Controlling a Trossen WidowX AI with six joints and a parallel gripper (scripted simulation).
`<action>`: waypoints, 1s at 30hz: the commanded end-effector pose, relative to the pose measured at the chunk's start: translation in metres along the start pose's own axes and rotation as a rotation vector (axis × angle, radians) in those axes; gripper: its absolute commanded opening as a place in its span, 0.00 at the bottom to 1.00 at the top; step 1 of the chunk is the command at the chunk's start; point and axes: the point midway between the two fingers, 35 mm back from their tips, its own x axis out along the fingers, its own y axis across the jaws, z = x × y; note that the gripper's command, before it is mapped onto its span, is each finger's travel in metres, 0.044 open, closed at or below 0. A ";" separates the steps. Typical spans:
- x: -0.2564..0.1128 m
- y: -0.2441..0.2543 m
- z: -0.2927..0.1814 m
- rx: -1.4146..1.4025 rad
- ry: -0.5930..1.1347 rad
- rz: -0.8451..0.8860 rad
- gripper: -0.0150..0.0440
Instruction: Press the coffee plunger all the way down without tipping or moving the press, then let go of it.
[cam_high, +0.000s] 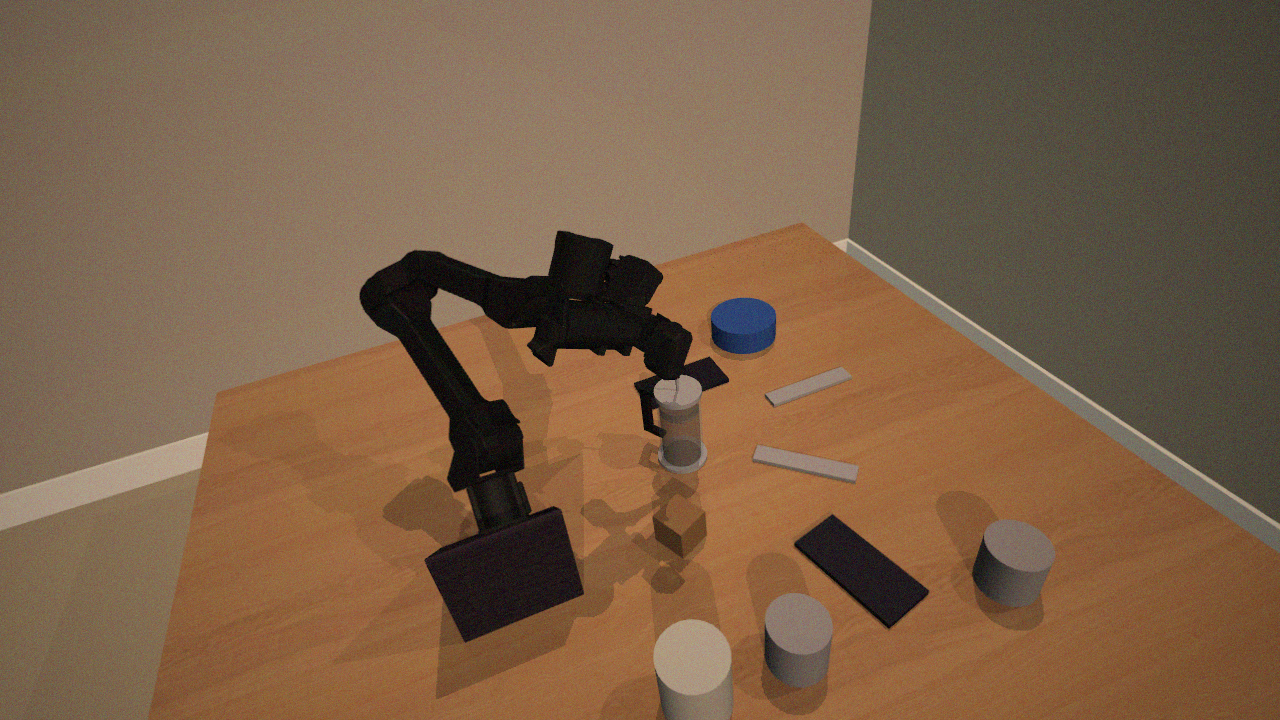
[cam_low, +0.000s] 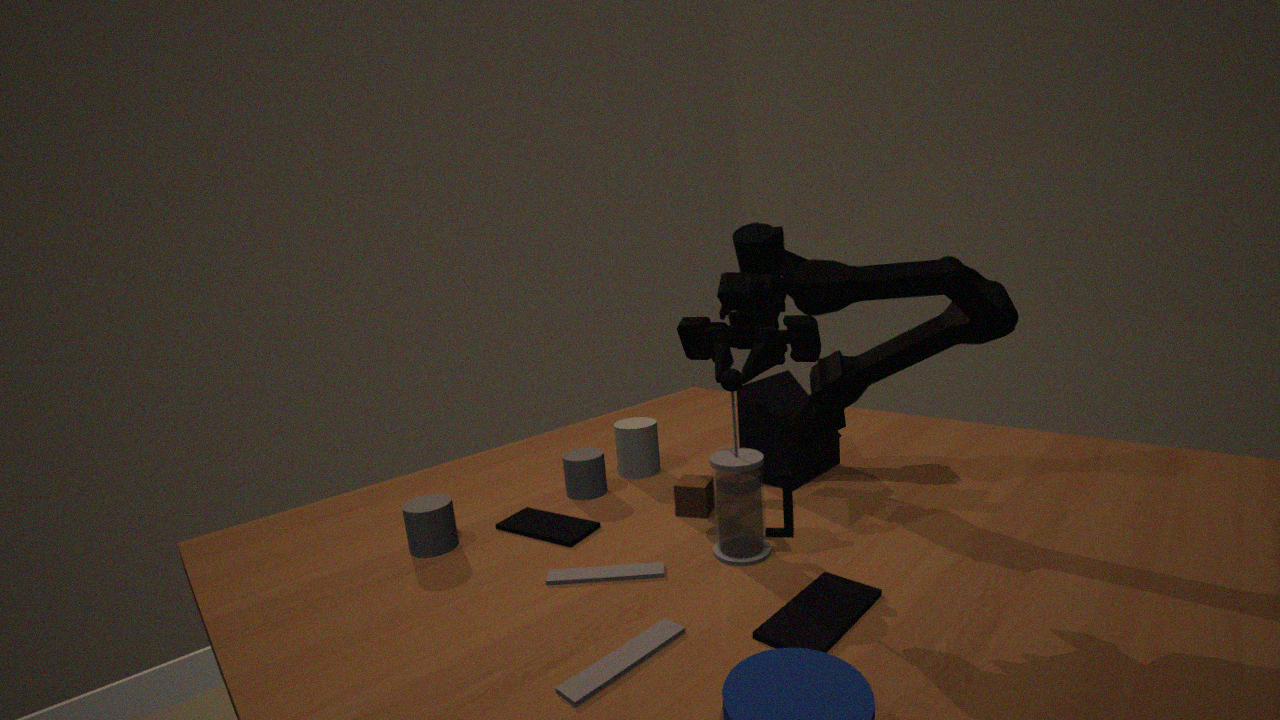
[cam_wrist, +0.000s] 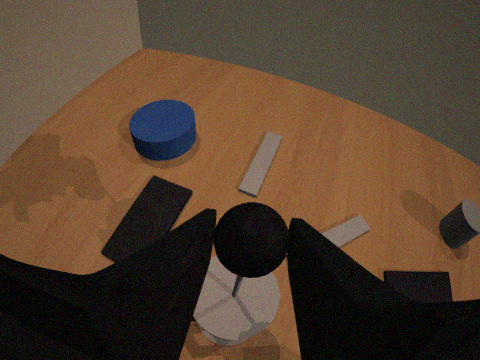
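Note:
The coffee press stands upright on the table, a clear cylinder with a pale lid, which also shows in the wrist view, and a black handle. Its thin plunger rod stands far out above the lid. The round black plunger knob tops the rod. My gripper is shut on the knob, one fingertip touching each side of it in the wrist view. In the top view the fingers hide the knob.
A brown cube lies near the press. A dark flat slab, two pale bars and a blue disc lie beyond it. Another dark slab, two grey cylinders and a white cylinder stand farther off.

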 end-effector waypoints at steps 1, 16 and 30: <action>0.007 -0.004 -0.013 0.007 0.016 -0.015 0.45; 0.022 -0.008 -0.033 0.006 0.021 -0.020 0.45; 0.035 -0.007 -0.051 0.007 0.012 -0.017 0.45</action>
